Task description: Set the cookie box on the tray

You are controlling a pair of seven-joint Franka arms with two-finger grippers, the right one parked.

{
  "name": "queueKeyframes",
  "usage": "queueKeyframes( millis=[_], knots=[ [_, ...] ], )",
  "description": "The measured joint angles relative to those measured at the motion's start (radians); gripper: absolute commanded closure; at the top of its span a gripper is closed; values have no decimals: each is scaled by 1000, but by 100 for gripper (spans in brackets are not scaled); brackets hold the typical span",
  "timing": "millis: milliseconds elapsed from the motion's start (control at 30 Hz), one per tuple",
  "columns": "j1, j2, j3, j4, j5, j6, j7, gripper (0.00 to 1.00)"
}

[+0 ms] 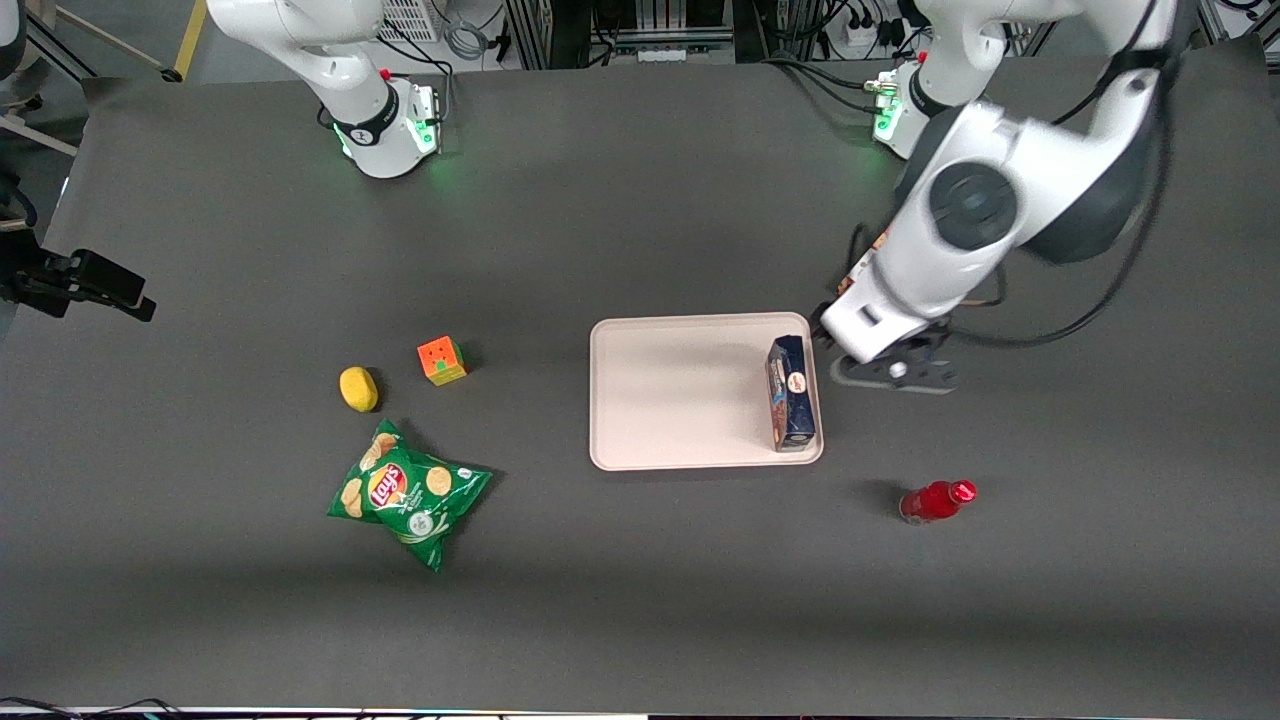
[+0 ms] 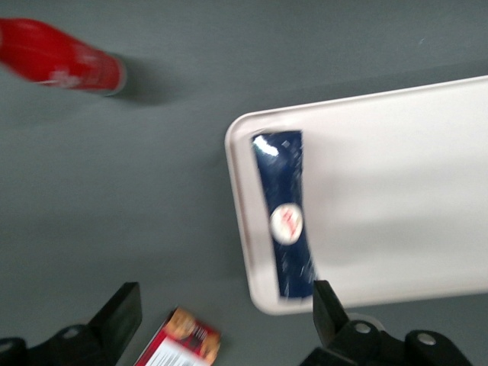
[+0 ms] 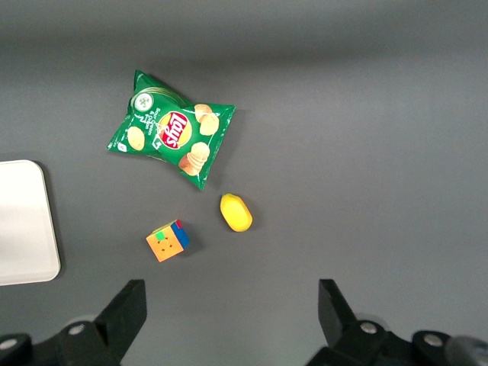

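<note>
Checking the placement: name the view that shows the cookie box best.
The left wrist view: the cookie box is partly in view, off the tray, near the open gripper. The front view shows it mostly hidden by the left arm. The right wrist view shows none of it.

The white left arm [image 1: 1010,200], with dark grey joint covers, reaches down over the table, its forearm angled toward the front camera. The wrist points downward. The black two-finger gripper [image 2: 225,320] hangs just above the table surface. Its fingers [image 2: 122,309] stand spread wide apart, with nothing held between them. A black cable loops from the wrist along the arm.
</note>
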Motion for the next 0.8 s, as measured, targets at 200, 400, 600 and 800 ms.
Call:
queueKeyframes(
  millis=[200, 400, 600, 800],
  knots=[
    [5, -108, 98, -39, -5, -37, 68, 0],
    [7, -209, 173, -131, -5, -15, 168, 0],
    [7, -287, 210, -164, -6, -9, 216, 0],
    [3, -294, 204, -128, -6, 20, 221, 0]
  ],
)
